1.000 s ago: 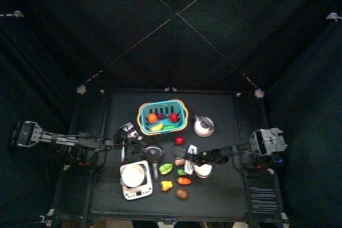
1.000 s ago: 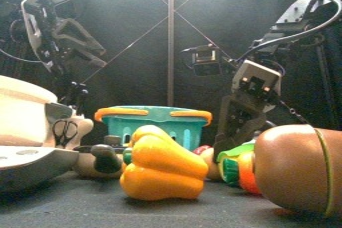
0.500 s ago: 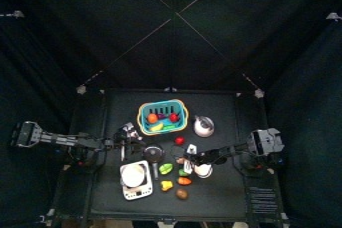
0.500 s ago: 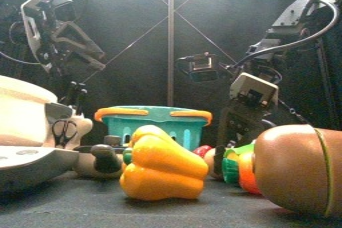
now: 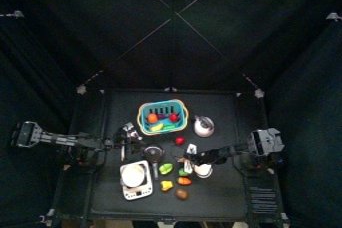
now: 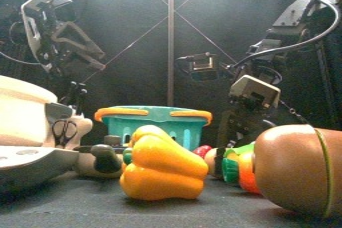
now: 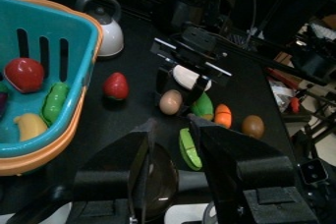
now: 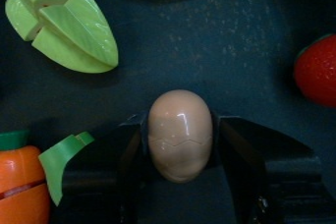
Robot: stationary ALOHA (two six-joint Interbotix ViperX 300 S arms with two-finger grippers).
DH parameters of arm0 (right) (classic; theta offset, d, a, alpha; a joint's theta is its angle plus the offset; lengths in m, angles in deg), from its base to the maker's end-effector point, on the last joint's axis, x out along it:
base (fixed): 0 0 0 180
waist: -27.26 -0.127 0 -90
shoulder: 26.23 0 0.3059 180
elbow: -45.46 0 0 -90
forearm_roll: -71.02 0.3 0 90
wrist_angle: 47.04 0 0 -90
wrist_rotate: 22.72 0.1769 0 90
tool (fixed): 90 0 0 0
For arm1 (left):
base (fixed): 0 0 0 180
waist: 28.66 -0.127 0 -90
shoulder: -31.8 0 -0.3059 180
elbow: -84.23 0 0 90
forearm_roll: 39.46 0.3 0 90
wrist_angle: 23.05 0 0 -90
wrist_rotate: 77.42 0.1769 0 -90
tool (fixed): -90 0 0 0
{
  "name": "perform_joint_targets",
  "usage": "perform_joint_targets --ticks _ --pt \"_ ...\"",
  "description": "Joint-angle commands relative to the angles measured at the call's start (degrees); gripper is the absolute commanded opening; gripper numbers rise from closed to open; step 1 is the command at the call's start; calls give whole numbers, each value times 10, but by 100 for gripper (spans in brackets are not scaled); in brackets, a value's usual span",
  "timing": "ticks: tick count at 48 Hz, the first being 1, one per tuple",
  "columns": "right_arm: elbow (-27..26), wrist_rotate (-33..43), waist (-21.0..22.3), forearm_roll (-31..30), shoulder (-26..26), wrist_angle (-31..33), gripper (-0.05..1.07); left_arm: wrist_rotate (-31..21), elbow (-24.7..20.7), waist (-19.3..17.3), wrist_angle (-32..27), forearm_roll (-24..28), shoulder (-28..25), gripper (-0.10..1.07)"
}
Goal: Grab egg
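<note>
The egg [image 8: 180, 135], a small cream oval, lies on the black table between the two jaws of my right gripper [image 8: 180, 130]. The jaws stand open, one close on each side of it, and I cannot make out firm contact. Seen from above, the right gripper [image 5: 195, 160] sits low among the toy foods at the table's front middle. From table height it hangs behind the foods [image 6: 245, 100], which hide part of the egg. My left gripper [image 7: 171, 135] is open and holds nothing, resting over the table's left part [image 5: 123, 148].
Around the egg lie a green leafy piece [image 8: 59, 22], a red fruit [image 8: 319, 66] and a carrot [image 8: 20, 184]. A teal basket [image 5: 162, 105] and a silver kettle [image 5: 203, 126] stand farther back. A white scale [image 5: 135, 177] sits front left, with a yellow pepper [image 6: 163, 167] nearby.
My right gripper has sunk a little toward the table and its jaws have narrowed around the egg. The left arm has stayed put.
</note>
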Motion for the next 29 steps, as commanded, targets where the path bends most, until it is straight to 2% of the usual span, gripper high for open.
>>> perform_joint_targets --ticks 1,13,29 --pt "-10 0 -1 -4 25 2 67 0 -7 -1 5 0 -2 74" --pt "-18 0 -1 -18 74 13 66 0 -7 -1 5 -4 -1 74" --pt "-15 1 -2 -18 75 18 66 1 -9 -1 5 -7 -2 74"
